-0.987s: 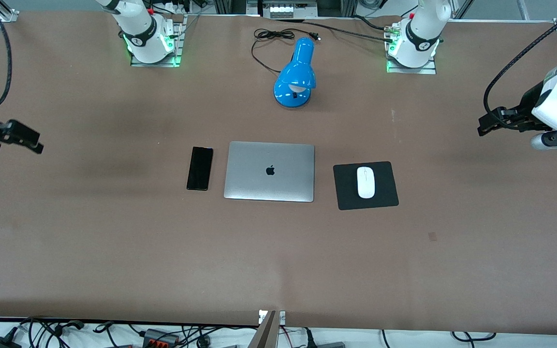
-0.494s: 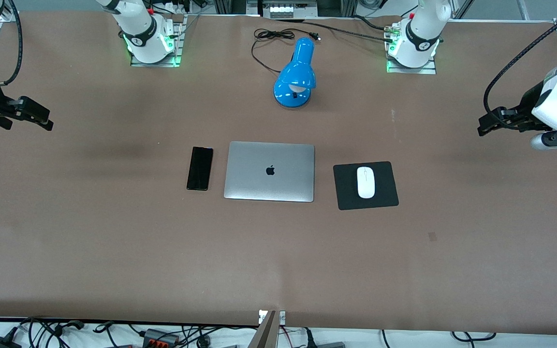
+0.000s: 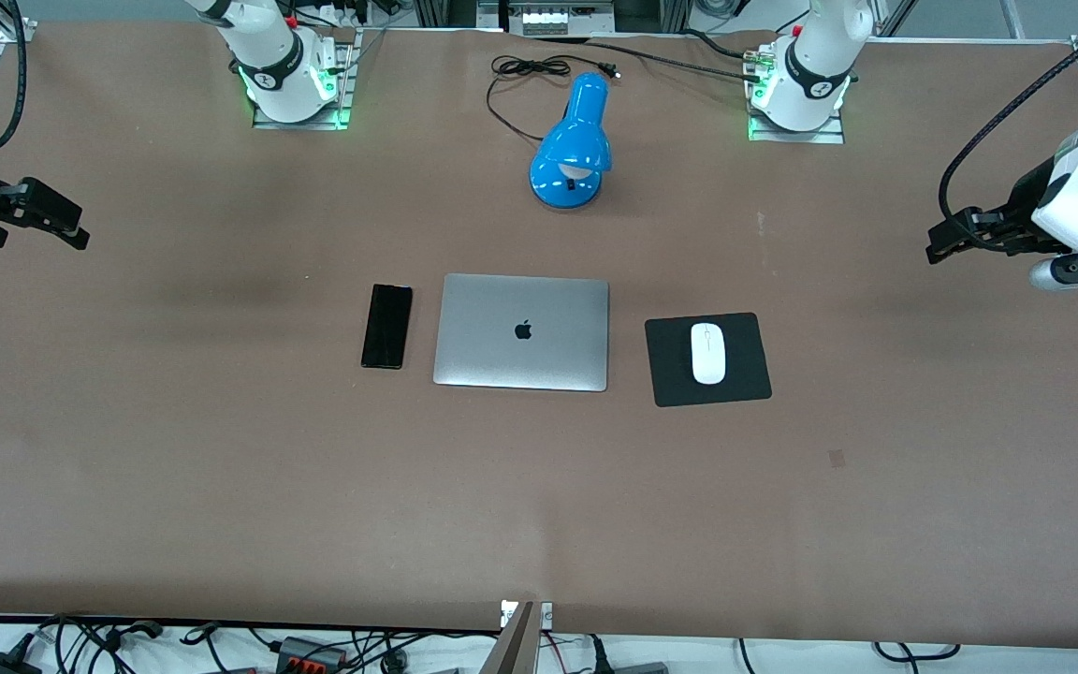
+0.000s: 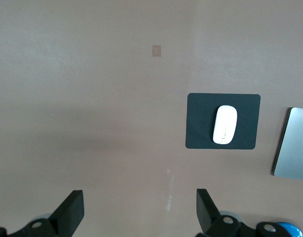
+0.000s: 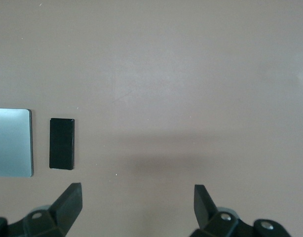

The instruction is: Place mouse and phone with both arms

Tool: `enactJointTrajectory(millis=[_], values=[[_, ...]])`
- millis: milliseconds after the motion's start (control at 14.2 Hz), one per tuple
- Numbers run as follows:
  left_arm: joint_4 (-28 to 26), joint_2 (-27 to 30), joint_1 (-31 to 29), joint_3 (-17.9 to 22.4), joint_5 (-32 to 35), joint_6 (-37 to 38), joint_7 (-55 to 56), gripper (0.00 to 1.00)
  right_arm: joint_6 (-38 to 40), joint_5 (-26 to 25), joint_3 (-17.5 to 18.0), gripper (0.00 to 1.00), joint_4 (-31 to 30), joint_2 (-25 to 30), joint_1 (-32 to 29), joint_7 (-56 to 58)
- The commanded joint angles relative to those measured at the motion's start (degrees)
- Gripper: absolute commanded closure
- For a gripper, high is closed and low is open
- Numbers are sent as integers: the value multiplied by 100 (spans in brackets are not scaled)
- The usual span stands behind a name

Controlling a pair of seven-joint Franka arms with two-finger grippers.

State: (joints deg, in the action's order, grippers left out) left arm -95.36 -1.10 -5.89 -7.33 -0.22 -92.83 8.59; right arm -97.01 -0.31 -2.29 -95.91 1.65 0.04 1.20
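The white oval mouse [image 3: 708, 353] lies on a black square pad [image 3: 743, 382] beside the closed silver laptop [image 3: 522, 332], toward the left arm's end of the table. It also shows in the left wrist view [image 4: 224, 124]. The slim black phone [image 3: 386, 326] lies flat on the table beside the laptop, toward the right arm's end, and shows in the right wrist view [image 5: 61, 143]. My left gripper [image 3: 939, 245] is open and empty, up over bare table at its end. My right gripper [image 3: 71, 234] is open and empty, up over bare table at its end.
A blue desk lamp [image 3: 573, 147] with a black cord lies between the two arm bases, farther from the front camera than the laptop. The laptop's edge shows in both wrist views [image 4: 292, 143] [image 5: 12, 142]. Brown table [image 3: 539, 496] stretches bare nearer the camera.
My right gripper rose away from the front camera, then drew back a little toward the table's end. My left gripper has barely moved. The mouse, the phone and the laptop lie still.
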Motion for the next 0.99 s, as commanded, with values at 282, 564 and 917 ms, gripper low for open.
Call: enactJointTrajectory(millis=[282, 564, 917], values=[[-18, 48, -9, 38, -75, 28, -130, 0, 209, 57, 27, 0, 29, 37, -56, 100], [-18, 48, -9, 38, -75, 28, -130, 0, 217, 66, 9, 0, 29, 55, -57, 91], [-18, 48, -18, 47, -75, 28, -130, 0, 226, 48, 9, 0, 3, 63, -39, 91]])
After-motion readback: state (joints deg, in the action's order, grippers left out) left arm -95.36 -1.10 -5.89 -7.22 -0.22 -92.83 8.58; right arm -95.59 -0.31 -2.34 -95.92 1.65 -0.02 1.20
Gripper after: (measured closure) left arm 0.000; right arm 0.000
